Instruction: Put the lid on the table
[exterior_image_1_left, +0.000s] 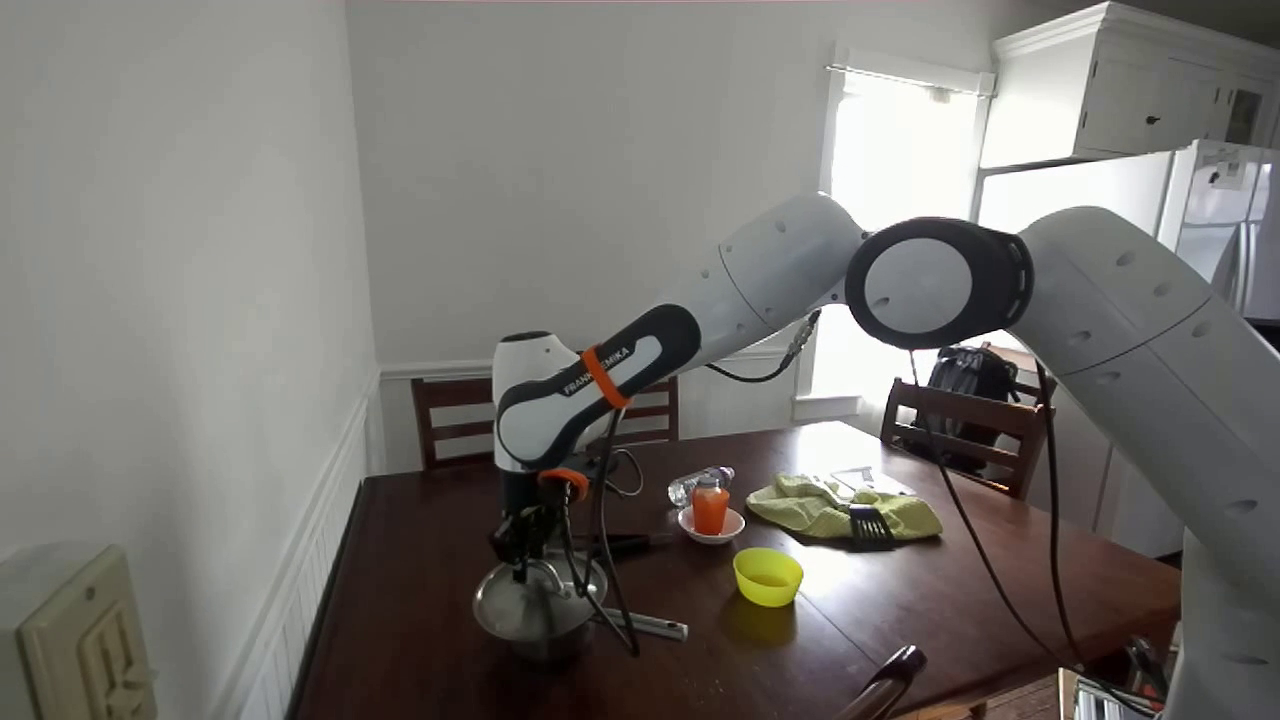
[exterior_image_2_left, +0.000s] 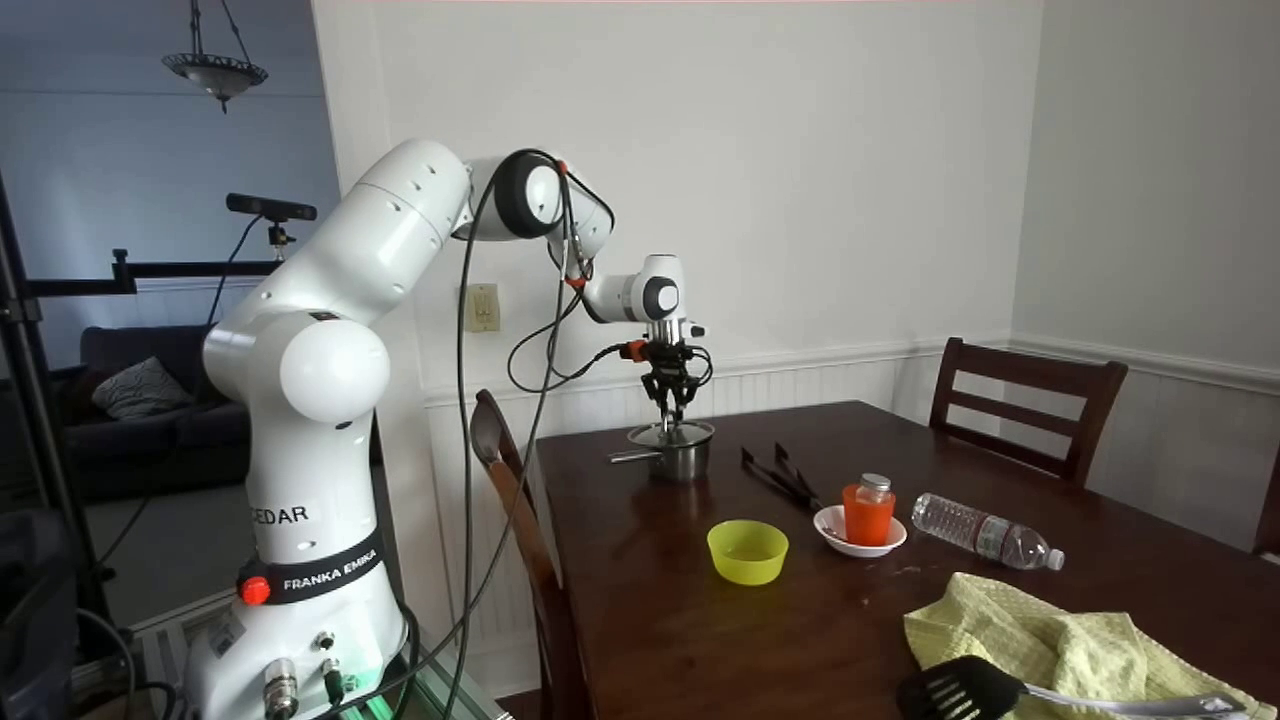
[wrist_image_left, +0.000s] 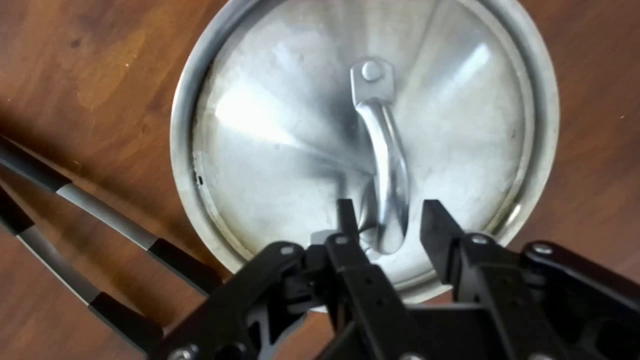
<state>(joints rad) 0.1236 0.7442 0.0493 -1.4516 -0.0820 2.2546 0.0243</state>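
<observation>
The lid (wrist_image_left: 290, 150) is round, silvery and slightly domed, with an arched metal handle (wrist_image_left: 392, 170) on top. It lies over the saucepan in both exterior views (exterior_image_1_left: 510, 608) (exterior_image_2_left: 648, 437); I cannot tell how squarely it sits. The saucepan (exterior_image_2_left: 682, 463) stands on the dark brown table (exterior_image_2_left: 640, 600), its long handle sticking out to one side. My gripper (wrist_image_left: 389, 215) is partly open, pointing down over the lid. Its fingers stand on either side of the handle's near end, with a visible gap at the right finger. The saucepan's inside is hidden.
Black-and-grey tongs (wrist_image_left: 107, 212) lie beside the saucepan. A yellow bowl (exterior_image_1_left: 768, 578), an orange jar (exterior_image_1_left: 710, 510) in a white dish (exterior_image_2_left: 835, 540), a plastic bottle (exterior_image_2_left: 985, 532) and a green cloth (exterior_image_1_left: 800, 510) with a black spatula (exterior_image_2_left: 955, 690) are on the table. The wall is close behind the saucepan.
</observation>
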